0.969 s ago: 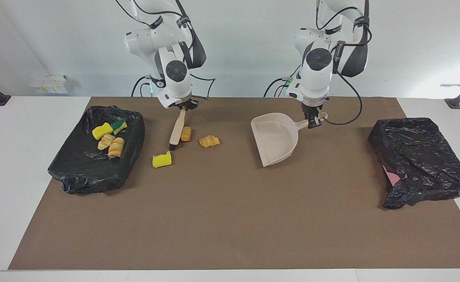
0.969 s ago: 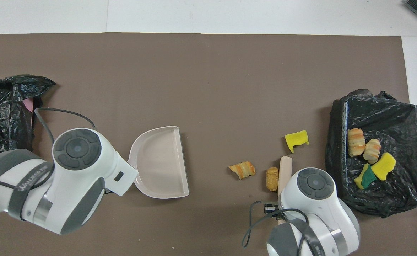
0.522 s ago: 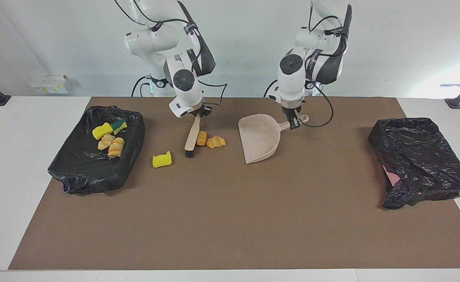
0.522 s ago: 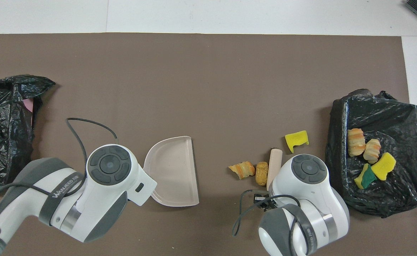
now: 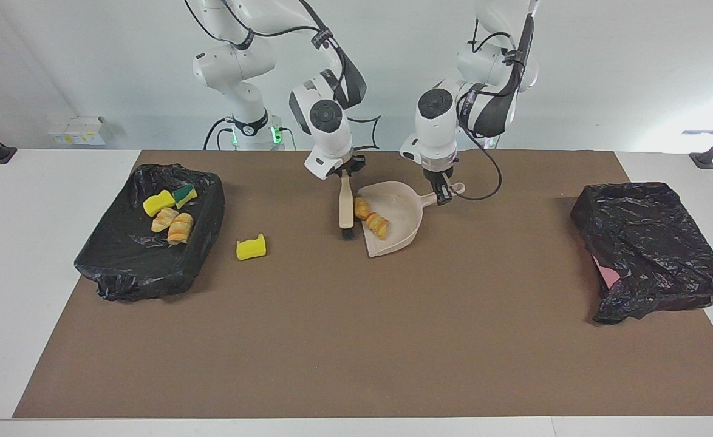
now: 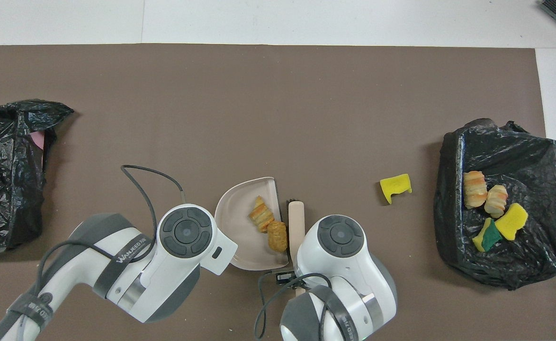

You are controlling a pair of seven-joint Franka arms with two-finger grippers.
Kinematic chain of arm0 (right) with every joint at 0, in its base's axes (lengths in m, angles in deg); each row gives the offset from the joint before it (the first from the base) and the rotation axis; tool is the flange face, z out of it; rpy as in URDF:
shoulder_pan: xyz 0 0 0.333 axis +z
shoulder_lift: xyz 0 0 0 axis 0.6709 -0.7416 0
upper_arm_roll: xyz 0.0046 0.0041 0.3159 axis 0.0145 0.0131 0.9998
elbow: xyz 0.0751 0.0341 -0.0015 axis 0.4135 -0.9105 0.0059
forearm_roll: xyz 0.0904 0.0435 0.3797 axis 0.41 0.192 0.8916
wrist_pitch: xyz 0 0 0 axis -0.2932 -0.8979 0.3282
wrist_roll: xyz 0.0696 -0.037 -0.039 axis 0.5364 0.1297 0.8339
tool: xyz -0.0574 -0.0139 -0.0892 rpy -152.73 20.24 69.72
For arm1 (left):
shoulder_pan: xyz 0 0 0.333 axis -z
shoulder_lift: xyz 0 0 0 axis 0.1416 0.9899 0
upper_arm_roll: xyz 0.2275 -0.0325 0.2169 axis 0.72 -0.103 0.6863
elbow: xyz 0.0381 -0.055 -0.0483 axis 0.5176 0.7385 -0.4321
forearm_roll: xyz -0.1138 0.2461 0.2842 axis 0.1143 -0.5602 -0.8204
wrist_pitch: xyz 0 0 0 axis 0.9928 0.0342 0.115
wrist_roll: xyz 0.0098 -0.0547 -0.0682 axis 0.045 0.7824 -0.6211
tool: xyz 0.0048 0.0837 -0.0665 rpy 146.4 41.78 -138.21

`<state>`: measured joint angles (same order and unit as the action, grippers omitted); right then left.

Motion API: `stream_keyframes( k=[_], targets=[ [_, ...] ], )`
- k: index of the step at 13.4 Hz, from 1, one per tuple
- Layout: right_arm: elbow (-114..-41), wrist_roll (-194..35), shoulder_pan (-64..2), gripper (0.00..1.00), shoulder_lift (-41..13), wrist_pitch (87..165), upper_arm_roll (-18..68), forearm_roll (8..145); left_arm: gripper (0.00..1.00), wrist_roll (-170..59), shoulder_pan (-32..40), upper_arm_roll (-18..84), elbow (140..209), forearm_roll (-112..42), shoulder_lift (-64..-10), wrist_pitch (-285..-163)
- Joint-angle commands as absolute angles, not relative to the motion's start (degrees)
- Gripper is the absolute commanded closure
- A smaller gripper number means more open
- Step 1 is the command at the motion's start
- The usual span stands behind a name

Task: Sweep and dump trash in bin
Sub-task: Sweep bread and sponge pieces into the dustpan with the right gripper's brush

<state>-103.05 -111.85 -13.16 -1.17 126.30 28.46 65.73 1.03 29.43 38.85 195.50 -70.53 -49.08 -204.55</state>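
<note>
With its open edge turned toward the right arm's end of the table, the dustpan [image 5: 396,218] sits on the brown mat [image 5: 356,340] and holds one striped roll and one plain brown roll just inside that edge. Left gripper [image 5: 442,195] is clamped on the dustpan's handle. Right gripper [image 5: 345,175] is clamped on the top of the brush [image 5: 346,209]; the brush stands just beside the dustpan's open edge, bristles down on the mat, close to the rolls, contact unclear. One yellow sponge chunk [image 5: 251,247] lies loose on the mat, well apart from the dustpan, toward the right arm's end. Still further that way from the dustpan is a black-bagged bin [image 5: 150,267] with four pieces [image 5: 170,212] inside: two rolls, a yellow sponge, a yellow-green sponge. A second black-bagged bin [image 5: 654,249] sits well apart from the dustpan, toward the left arm's end.
</note>
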Motion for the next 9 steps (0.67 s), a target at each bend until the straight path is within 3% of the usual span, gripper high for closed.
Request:
stream_keyframes(
  k=[1, 5, 9],
  targets=[
    [-95.11, -113.05, -13.31, 1.00, -5.29, 123.18, 28.34, 66.38, 1.00, 1.44, 30.09, 39.62, 196.02, -69.84, -49.30, -206.03],
    [-92.89, -112.63, -17.07, 1.00, -4.08, 115.29, 27.82, 59.71, 1.00, 2.33, 29.65, 39.62, 195.93, -69.75, -48.77, -207.34],
    [-92.36, -110.97, -25.85, 1.00, -2.93, 104.03, 27.90, 47.86, 1.00, 10.13, 26.76, 39.62, 196.10, -66.51, -47.81, -211.46]
  ],
)
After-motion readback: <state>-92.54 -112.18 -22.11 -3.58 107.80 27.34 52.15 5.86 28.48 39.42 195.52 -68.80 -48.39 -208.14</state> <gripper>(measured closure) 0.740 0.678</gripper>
